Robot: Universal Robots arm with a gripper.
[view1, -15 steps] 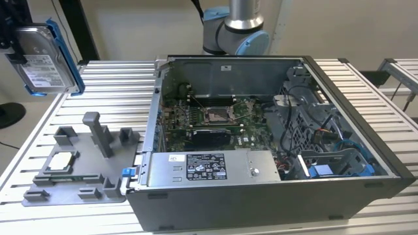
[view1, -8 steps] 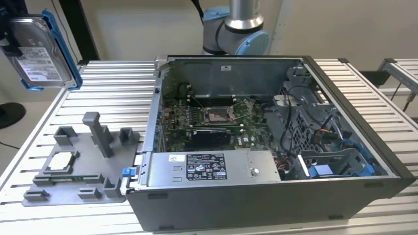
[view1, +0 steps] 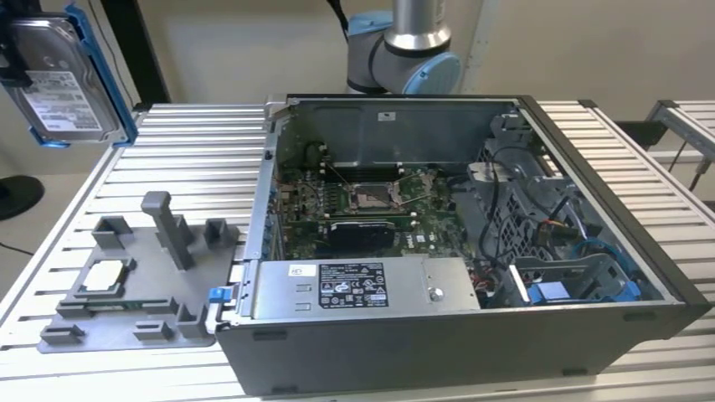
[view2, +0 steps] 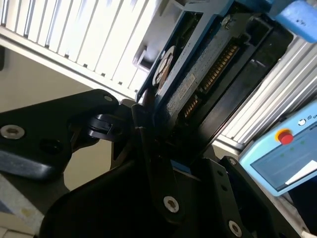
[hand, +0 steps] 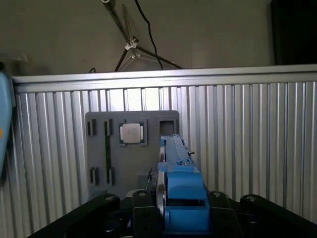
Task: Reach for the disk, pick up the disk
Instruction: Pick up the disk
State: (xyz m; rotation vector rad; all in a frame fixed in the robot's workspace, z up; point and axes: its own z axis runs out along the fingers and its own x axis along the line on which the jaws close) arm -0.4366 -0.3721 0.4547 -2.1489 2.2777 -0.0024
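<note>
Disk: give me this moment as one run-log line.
stage: disk held | gripper: shut on disk | disk: in the air, clear of table | fixture: on table | computer case: open, on table

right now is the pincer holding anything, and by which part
Yes: the pincer is shut on the disk, clamping its two flat faces near one end, so it sits edge-on in the first wrist view, clear of the table.
</note>
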